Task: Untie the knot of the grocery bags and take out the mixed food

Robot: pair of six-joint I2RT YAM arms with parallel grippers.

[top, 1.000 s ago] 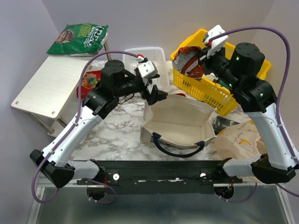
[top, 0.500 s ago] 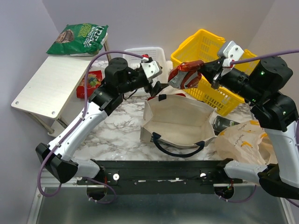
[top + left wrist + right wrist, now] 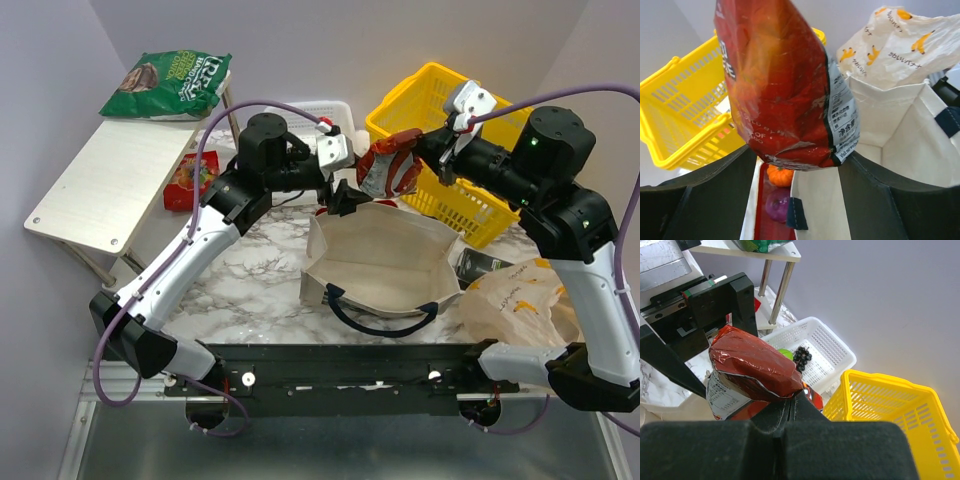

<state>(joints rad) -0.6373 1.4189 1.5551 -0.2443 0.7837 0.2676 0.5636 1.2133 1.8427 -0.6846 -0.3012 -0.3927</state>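
My right gripper (image 3: 422, 152) is shut on a red snack packet (image 3: 390, 166) and holds it in the air over the far rim of the beige canvas tote (image 3: 380, 262). My left gripper (image 3: 345, 196) is open just left of it. In the left wrist view the packet (image 3: 785, 85) hangs between the wide-open jaws, its lower corners near both fingers. Below it lie an orange (image 3: 779, 175) and a purple onion (image 3: 774, 204) beside the tote wall (image 3: 890, 125). The peach-cream plastic bag (image 3: 515, 300) lies at the right; I cannot make out its knot.
The yellow basket (image 3: 470, 200) stands behind the packet. A white basket (image 3: 822, 347) holds dark grapes (image 3: 801, 356) and a green apple (image 3: 785, 354). A green snack bag (image 3: 168, 85) lies on the white side table (image 3: 105, 190). A dark box (image 3: 480, 265) lies right of the tote.
My right gripper has carried the red packet left from over the yellow basket to my left gripper. My left gripper has shifted right, and its open jaws now flank the packet.
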